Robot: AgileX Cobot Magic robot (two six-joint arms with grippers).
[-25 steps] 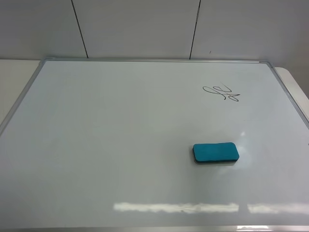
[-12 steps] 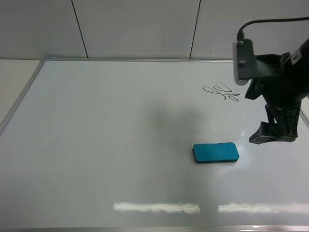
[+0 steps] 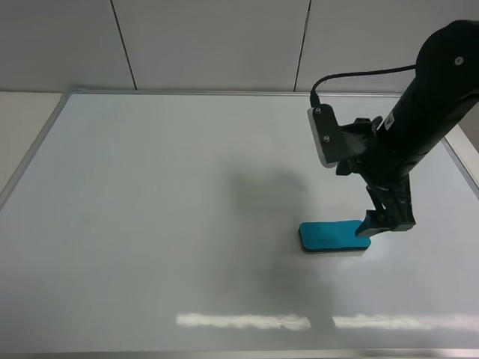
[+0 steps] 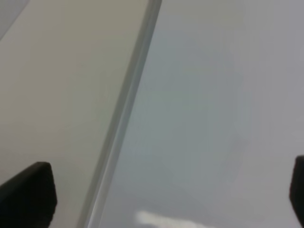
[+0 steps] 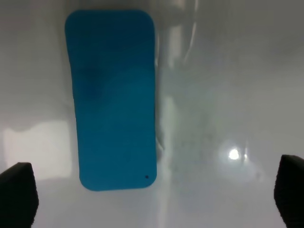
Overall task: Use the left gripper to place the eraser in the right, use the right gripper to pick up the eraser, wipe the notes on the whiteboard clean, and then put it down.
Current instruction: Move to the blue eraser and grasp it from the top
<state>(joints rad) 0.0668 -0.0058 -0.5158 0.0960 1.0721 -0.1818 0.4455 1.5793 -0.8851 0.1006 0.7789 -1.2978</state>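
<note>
Count: one whiteboard [image 3: 150, 224], one eraser [image 3: 333, 236], one arm in the high view, two grippers across the wrist views.

Eraser: teal-blue oblong with rounded corners, and a thin dark layer shows along its lower edge. It lies flat on the whiteboard, lower right of centre in the high view. A tiny dark speck [image 5: 146, 176] sits near one corner.

Right gripper [image 3: 385, 223]: it is on a black arm coming in from the upper right, with its tip above the eraser's right end, not touching it. In its wrist view the fingers are spread to both frame edges and grip nothing.

Left gripper [image 4: 161, 194]: its fingers are likewise wide apart and hold nothing. It is above the board's silver frame [image 4: 123, 118], with beige tabletop [image 4: 57, 95] beyond.
</note>
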